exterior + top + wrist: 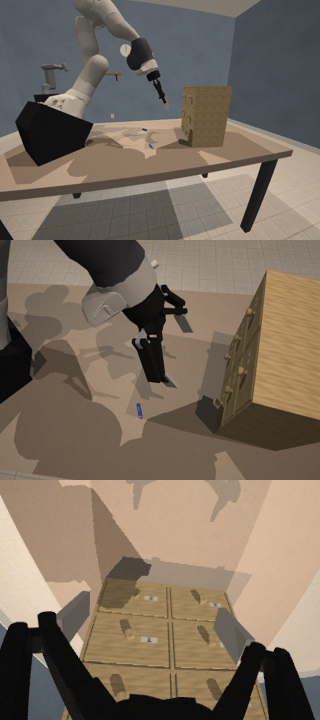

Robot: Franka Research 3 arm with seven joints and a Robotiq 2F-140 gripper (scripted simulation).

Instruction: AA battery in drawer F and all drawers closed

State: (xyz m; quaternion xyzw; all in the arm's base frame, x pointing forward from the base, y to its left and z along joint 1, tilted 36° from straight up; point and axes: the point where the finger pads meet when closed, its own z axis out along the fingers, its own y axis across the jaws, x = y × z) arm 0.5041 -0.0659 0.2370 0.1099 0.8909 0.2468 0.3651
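The small wooden chest (pixel 289 343) (pixel 211 116) (pixel 150 655) stands upright with six knobbed drawers in two columns; all look pushed in. Small labels show on their fronts, but I cannot read which is F. My gripper (pixel 179 353) (pixel 165 104) (pixel 154 611) is open and empty, tilted towards the chest, in the air in front of it. One blue cylinder (pixel 139 410) (pixel 150 146) lies on the table nearer the exterior camera. Another blue cylinder (pixel 144 129) lies farther back. I cannot tell which is the AA battery. Neither shows in the wrist view.
The table (pixel 178 457) (pixel 124 167) carries the robot's black base (pixel 12 369) (pixel 51 134) at the left and the chest at the right. The knobs stick out from the chest's front towards the robot. Arm shadows cross the table top.
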